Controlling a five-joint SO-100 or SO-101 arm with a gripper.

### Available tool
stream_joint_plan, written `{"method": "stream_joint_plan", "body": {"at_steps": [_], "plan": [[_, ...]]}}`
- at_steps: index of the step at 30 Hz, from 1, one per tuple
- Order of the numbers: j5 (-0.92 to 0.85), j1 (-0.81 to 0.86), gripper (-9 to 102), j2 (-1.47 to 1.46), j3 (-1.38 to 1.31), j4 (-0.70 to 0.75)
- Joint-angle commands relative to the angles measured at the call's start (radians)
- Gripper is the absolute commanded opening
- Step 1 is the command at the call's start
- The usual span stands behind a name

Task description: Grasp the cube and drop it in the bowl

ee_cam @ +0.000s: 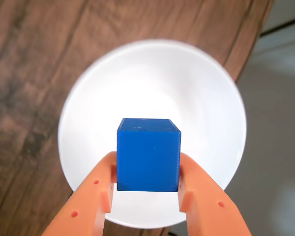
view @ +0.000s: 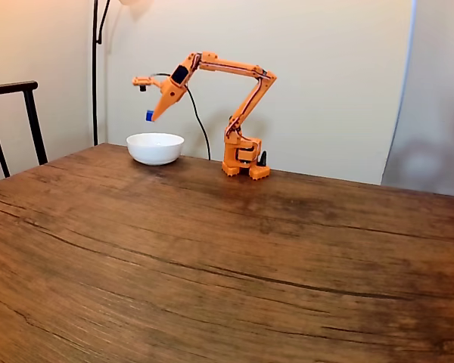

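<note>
The blue cube [ee_cam: 148, 154] is clamped between my two orange fingers [ee_cam: 96, 196], and my gripper [ee_cam: 147, 189] is shut on it. Directly under it in the wrist view lies the white bowl [ee_cam: 152, 83], seen from above. From the fixed view the cube [view: 149, 116] hangs at my gripper tip [view: 150, 116], a short way above the bowl [view: 155, 148], over its left half. The bowl stands on the wooden table near its far left edge.
The orange arm's base [view: 242, 160] stands to the right of the bowl on the wooden table [view: 227, 257]. A dark chair [view: 15, 113] is at the left, beyond the table edge. The table edge [ee_cam: 246, 54] runs close past the bowl.
</note>
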Motion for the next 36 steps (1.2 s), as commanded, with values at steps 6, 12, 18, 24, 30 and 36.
{"method": "stream_joint_plan", "body": {"at_steps": [6, 12, 18, 24, 30, 36], "plan": [[0.006, 0.035, 6, 0.012, 0.084, -0.084], [0.003, 0.035, 6, 0.012, 0.176, -0.184], [0.005, 0.02, 15, 0.017, 0.201, -0.178], [0.005, -0.02, 27, 0.028, 0.166, -0.156], [-0.009, -0.1, 27, 0.029, 0.123, -0.153], [-0.012, -0.216, 26, 0.029, 0.028, -0.135]]}}
